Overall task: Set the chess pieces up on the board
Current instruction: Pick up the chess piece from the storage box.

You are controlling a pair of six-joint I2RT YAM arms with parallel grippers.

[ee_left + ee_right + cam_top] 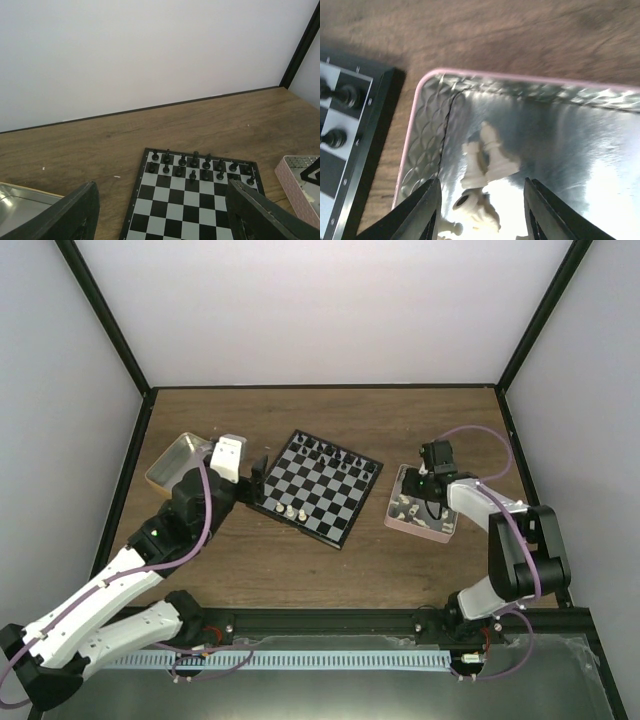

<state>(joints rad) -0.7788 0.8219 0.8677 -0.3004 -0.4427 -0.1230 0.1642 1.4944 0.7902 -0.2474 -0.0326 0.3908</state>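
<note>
The board lies mid-table, with black pieces along its far rows and three cream pieces on its near-left edge. The left wrist view shows the board and the black pieces between my wide-open fingers. My left gripper is open and empty at the board's left corner. My right gripper hangs open over the pink tray. In the right wrist view several cream pieces lie on their sides in the tray, between the open fingers.
A yellow-sided metal tin stands at the far left, beside my left arm; its corner shows in the left wrist view. Black frame posts and pale walls enclose the table. The board's corner shows left of the tray.
</note>
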